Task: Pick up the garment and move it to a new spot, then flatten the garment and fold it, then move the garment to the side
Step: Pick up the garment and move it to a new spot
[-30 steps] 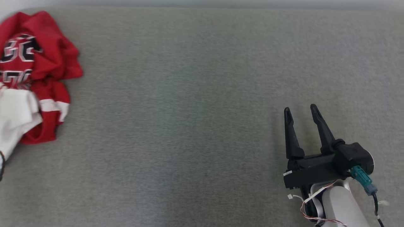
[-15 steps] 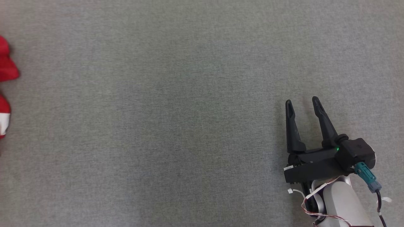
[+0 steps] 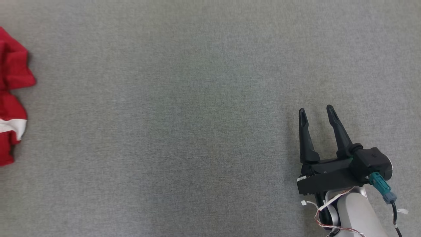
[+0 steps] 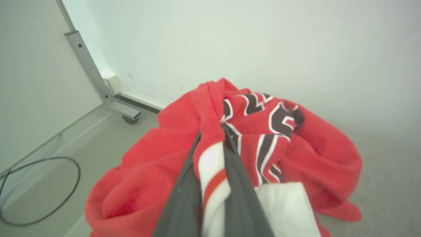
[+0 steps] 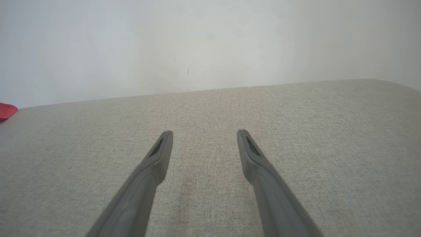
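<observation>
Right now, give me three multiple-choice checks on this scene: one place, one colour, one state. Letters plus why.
1. In the head view, where does the garment lie?
A. centre
B. far left edge
C. lower right corner

2. What is the garment's main colour?
A. blue
B. green
C. red

3. How does the left gripper stand?
A. fingers shut on a fold of the garment
B. fingers wide open above it
C. fingers flat on bare surface

Answers:
1 B: the head view's left edge cuts the cloth off.
2 C: the left wrist view shows red cloth with white trim and black lettering.
3 A: in the left wrist view both fingers pinch a white-and-red striped band.
</observation>
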